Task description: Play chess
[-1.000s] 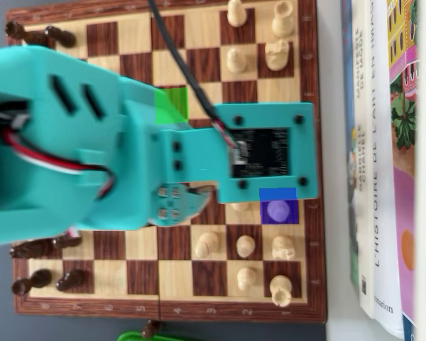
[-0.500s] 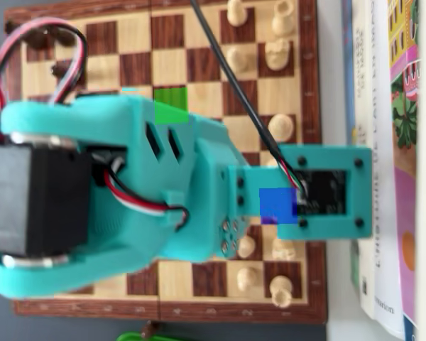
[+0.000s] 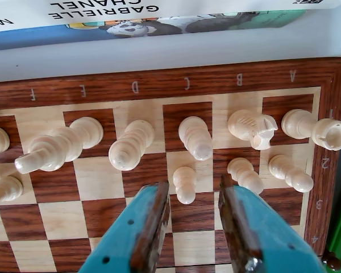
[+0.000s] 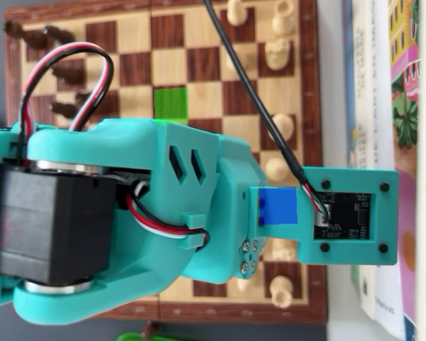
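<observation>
While its teal claw (image 3: 194,219) hangs open and empty in the wrist view, a white pawn (image 3: 184,183) stands just beyond the fingertips on the chessboard (image 3: 68,213), with the knight (image 3: 251,128) and rook (image 3: 315,128) farther right.

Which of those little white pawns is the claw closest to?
The pawn below the letter C in the wrist view. It stands just ahead of the open gripper, nearly between its fingertips, while the other pawns stand further right or left.
</observation>
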Motion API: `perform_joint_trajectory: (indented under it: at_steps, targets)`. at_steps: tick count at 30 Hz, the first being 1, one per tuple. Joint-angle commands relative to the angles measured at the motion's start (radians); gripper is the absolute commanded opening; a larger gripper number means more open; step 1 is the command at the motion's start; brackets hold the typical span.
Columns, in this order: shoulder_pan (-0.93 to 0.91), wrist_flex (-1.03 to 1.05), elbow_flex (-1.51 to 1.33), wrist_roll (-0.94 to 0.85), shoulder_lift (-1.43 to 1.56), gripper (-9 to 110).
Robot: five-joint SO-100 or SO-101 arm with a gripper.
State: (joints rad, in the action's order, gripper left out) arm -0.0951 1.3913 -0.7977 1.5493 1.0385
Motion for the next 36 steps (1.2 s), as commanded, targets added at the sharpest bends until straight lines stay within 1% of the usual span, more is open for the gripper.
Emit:
perform_joint_trajectory:
  at_steps: [1, 10, 20, 36]
  targets:
    - [-0.021, -0.012, 0.052, 0.008, 0.006, 14]
    - [-0.021, -0.014, 0.077, 0.011, 0.002, 14]
    - [-0.021, -0.012, 0.133, 0.011, -0.071, 14]
    - [-0.031, -0.035, 0.132, 0.011, -0.114, 14]
